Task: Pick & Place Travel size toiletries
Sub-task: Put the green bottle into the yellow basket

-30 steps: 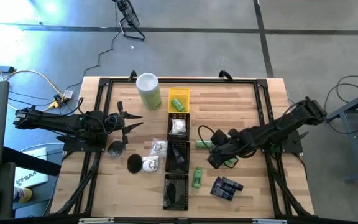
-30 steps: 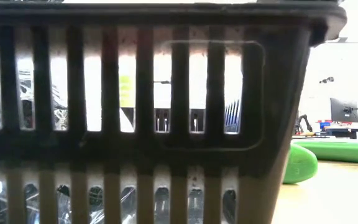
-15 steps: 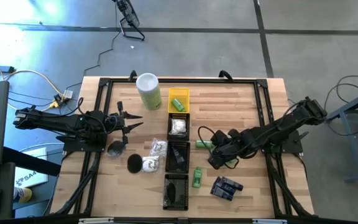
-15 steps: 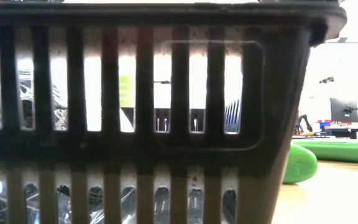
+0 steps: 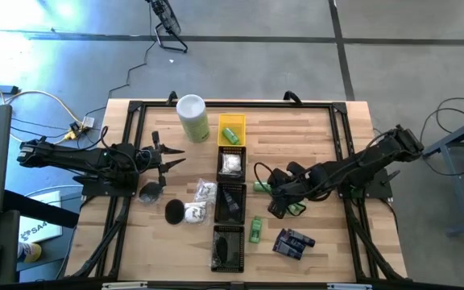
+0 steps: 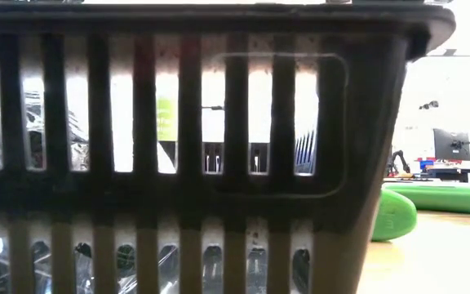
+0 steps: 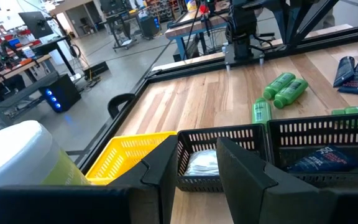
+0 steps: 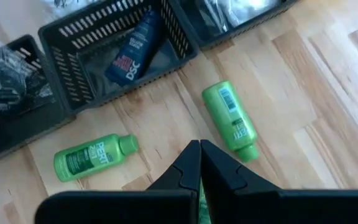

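A: Now, entry one: the right gripper (image 8: 197, 147)?
B: Well above the wood, at 4 o'clock from the table's middle. Pincer shut tight, tips pressed together, nothing between them.

A: Green bottles?
B: At least four, one in the yellow tray, the others lying on the table. One (image 5: 262, 187) at 11 o'clock from that gripper, one (image 5: 255, 229) at 7 o'clock, one (image 5: 298, 209) at 3 o'clock, partly under the arm.

A: Dark packets?
B: Three at 5 o'clock from the gripper; another (image 8: 132, 53) lies in a black tray (image 5: 231, 201).

A: White wrapped pieces, pucks?
B: Two wrapped pieces (image 5: 203, 192) at 9 o'clock from that tray; two pucks (image 5: 174, 212) beside them.

A: Left gripper (image 5: 176, 156)?
B: At 9 o'clock on the table, above the pucks. Pincer narrowly parted, holding nothing.
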Robot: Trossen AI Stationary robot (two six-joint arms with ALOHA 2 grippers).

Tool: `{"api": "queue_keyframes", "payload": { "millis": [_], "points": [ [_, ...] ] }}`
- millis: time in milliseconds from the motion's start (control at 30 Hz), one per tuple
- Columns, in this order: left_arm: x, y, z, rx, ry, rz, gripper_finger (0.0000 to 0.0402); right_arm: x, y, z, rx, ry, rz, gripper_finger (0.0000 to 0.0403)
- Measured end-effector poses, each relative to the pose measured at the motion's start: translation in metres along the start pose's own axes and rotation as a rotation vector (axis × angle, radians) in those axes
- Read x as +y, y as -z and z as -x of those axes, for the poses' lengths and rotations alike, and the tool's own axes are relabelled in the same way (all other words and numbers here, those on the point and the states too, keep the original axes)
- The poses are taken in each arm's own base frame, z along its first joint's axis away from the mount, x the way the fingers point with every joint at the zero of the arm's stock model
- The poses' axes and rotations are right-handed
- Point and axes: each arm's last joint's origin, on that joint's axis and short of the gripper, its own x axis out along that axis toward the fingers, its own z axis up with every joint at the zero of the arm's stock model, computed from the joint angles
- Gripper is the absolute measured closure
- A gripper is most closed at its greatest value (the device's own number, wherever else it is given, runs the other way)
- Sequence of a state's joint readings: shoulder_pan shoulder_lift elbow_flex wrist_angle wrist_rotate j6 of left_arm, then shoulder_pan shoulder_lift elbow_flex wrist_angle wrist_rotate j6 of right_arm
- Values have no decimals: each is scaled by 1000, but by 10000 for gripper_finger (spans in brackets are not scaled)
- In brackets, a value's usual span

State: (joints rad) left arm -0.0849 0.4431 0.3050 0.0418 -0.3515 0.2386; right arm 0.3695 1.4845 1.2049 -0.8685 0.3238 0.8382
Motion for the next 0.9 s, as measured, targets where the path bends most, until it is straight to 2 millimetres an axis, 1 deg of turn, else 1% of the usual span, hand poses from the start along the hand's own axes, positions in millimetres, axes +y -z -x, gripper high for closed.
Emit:
{"api": "queue_keyframes", "payload": {
  "millis": [267, 400, 533, 800, 900],
  "points": [
    [0, 0, 0, 0, 0, 0, 293, -5, -7, -2, -43, 36, -22, 397],
    [0, 0, 0, 0, 0, 0, 293, -6, -8, -3, -46, 38, -38, 373],
    [0, 0, 0, 0, 0, 0, 293, -6, -8, -3, -66, 56, -56, 324],
    [0, 0, 0, 0, 0, 0, 293, -7, -10, -3, -103, 84, -64, 197],
    [0, 0, 0, 0, 0, 0, 293, -6, -11, -3, -118, 73, -71, 156]
  ]
}}
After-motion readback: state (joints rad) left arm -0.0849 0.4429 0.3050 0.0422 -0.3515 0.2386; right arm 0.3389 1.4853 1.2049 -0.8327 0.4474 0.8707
